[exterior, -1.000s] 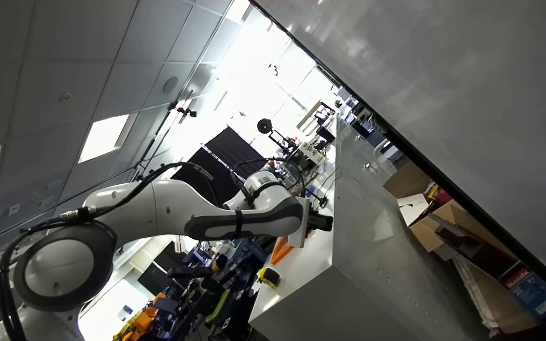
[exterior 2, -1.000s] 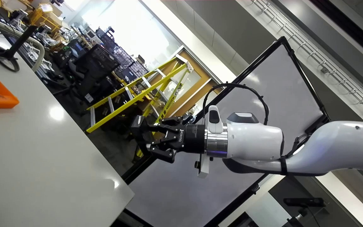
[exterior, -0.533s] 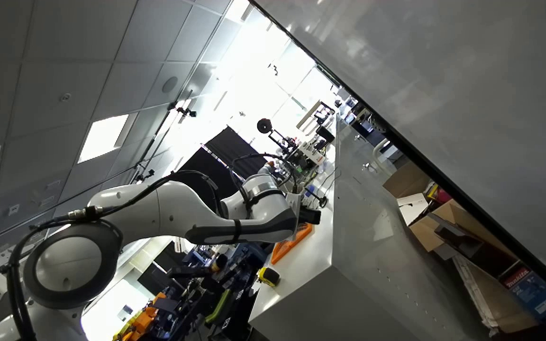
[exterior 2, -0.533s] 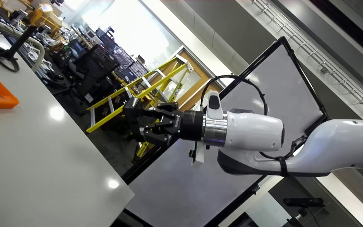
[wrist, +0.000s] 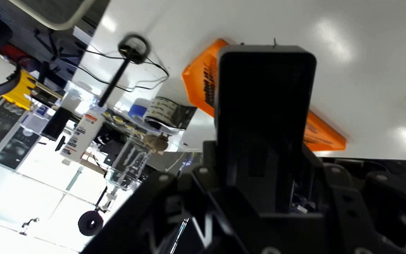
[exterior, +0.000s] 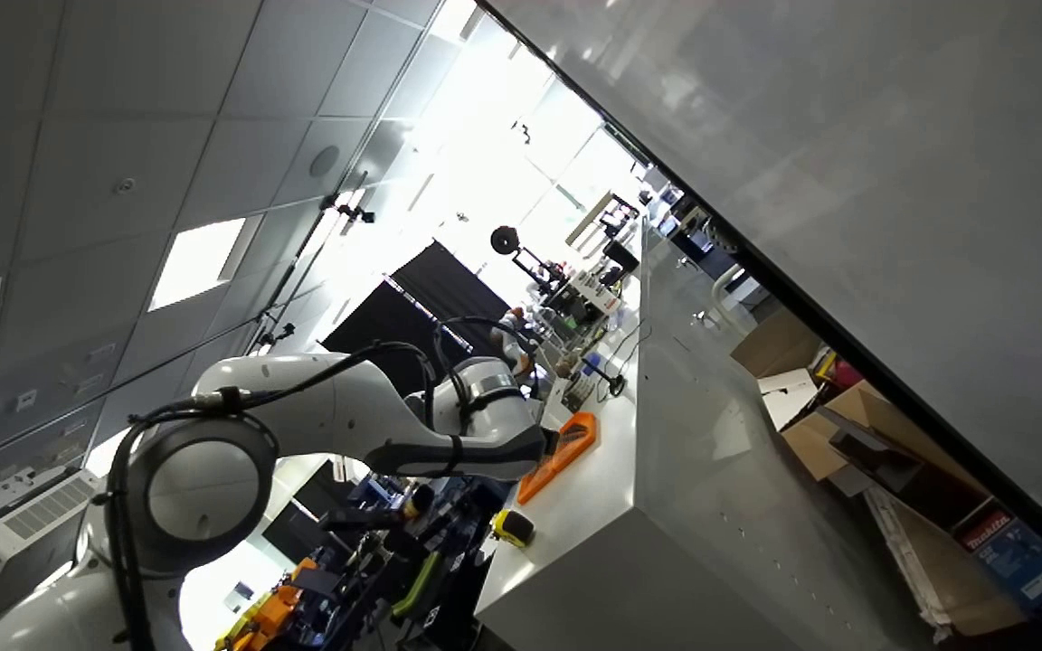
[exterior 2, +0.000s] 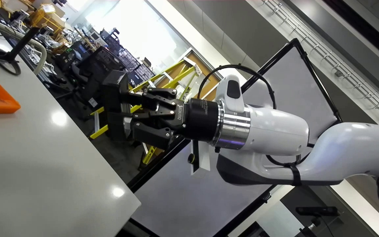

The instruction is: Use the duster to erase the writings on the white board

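“Makita” on box (exterior: 1023, 556), “ROBOTIQ” on mount (exterior 2: 178, 115) behind fingers (exterior 2: 151, 134)

White board (exterior: 883, 190) – smooth, faintly glossy

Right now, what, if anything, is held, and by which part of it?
Apparently the black duster, held in the pincer by its wrist-facing side; the exact contact is indistinct, black on black.
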